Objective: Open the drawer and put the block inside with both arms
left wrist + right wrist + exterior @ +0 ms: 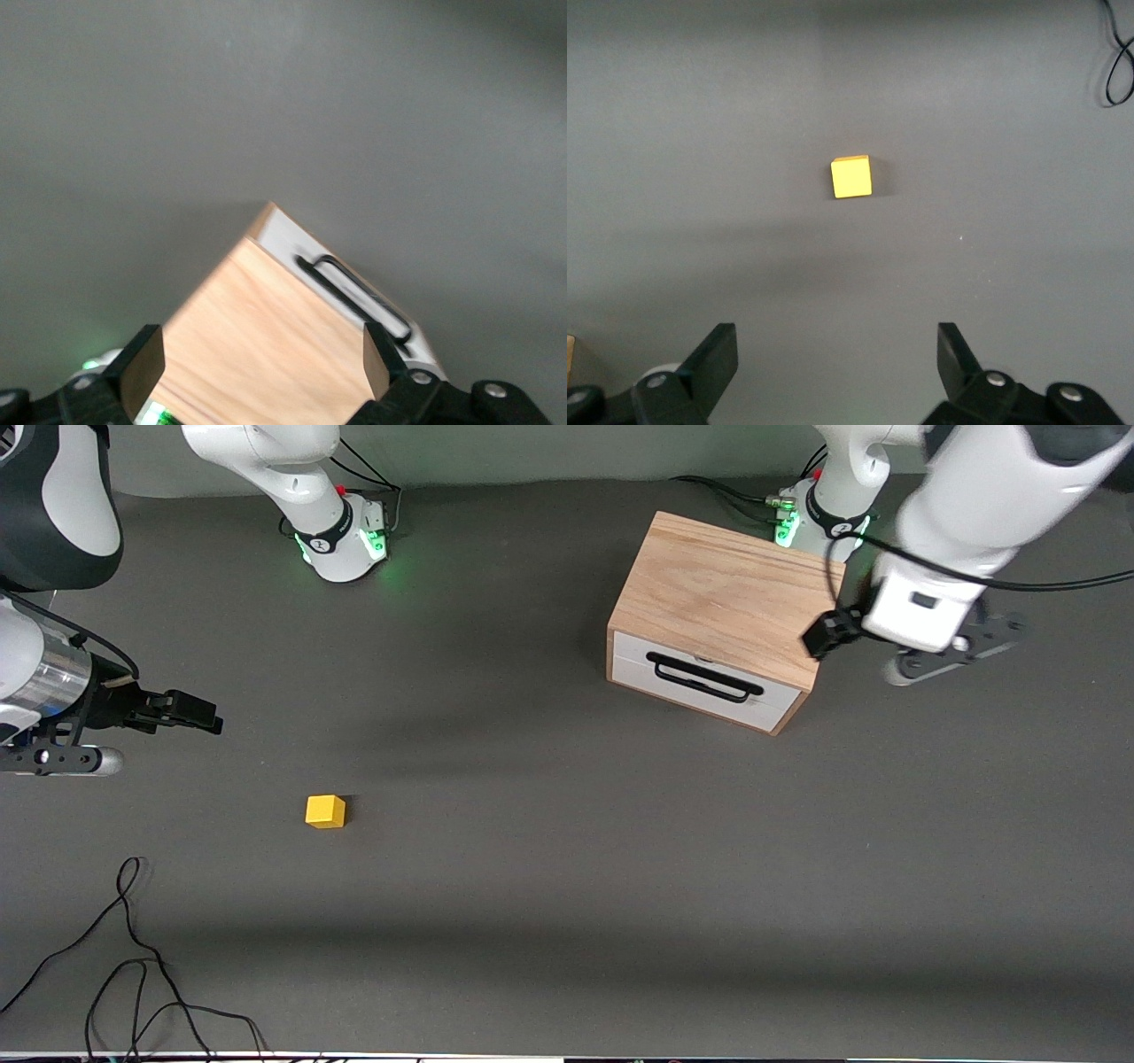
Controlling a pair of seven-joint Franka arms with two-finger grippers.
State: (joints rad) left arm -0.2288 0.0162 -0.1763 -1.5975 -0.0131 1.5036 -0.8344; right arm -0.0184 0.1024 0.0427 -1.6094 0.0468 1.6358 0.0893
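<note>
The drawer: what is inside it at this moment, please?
The drawer is fully shut in the cabinet, so its inside is hidden. Only its white front and black handle show. The yellow block lies on the table, not in it.

This is a robotics lab, set up as a test bench. Two white jointed arms are bolted by green-lit bases onto a table covered edge to edge in plain dark grey matting. Power and data cables run from the bases, and a loose black cable trails over the mat nearer the front camera than the wooden cabinet, toward the right arm's end. Nothing domestic surrounds that cabinet.
</note>
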